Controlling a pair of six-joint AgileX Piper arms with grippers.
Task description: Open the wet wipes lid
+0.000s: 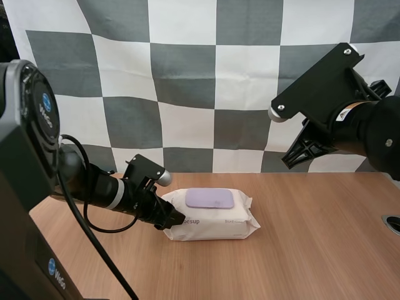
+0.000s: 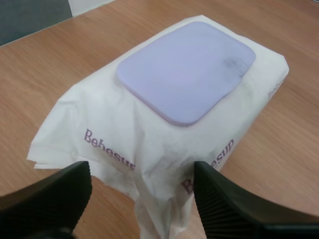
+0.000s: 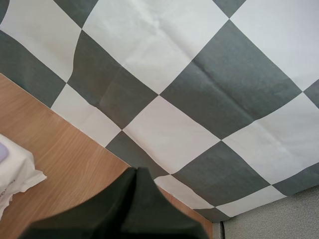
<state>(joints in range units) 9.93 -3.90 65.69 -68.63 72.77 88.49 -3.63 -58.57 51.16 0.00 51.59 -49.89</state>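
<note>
Straddles the end of the pack, lid flat, with left gripper spread wide; holds right gripper closed, empty, aloft.

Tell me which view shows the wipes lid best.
The left wrist view: the purple lid lies close, whole, shut. The high view shows it small atop the pack; the right wrist view catches a sliver.

the wet wipes pack is white, purple-lettered, its lid pale lilac, the table brown wood-grain.
</note>
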